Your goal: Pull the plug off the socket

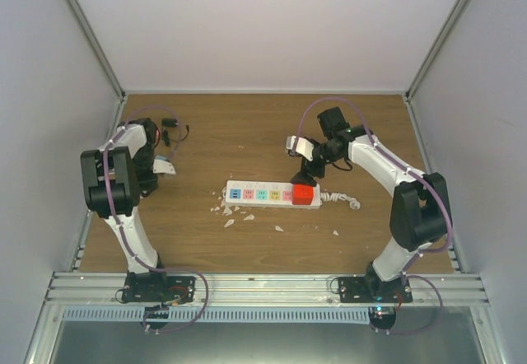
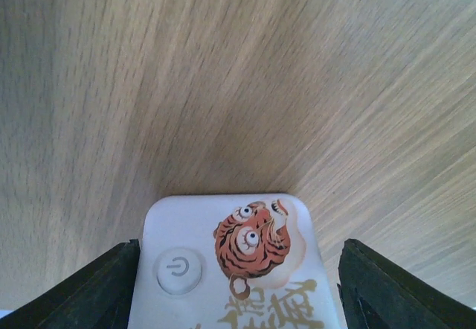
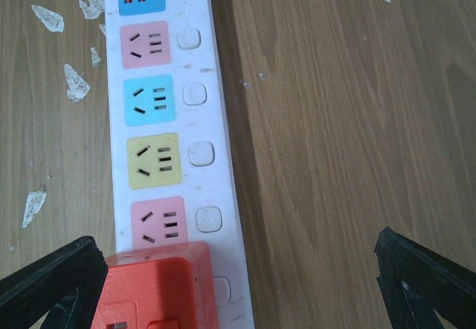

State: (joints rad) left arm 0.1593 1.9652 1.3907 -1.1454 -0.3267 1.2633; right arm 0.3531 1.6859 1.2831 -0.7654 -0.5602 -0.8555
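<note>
Right jaws gape open over the red plug [image 3: 156, 292]; they should clamp squarely, then pull straight up. Left jaws: open.

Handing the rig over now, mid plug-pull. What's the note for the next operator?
Left tool: open around a white tiger-print device, far from the job.
Right tool: open, poised at the red plug, not clamped on it.
Red plug is seated at the right end of the socket, mid-table.
Done: approach only.
Left: close on the plug, pull it off.
</note>
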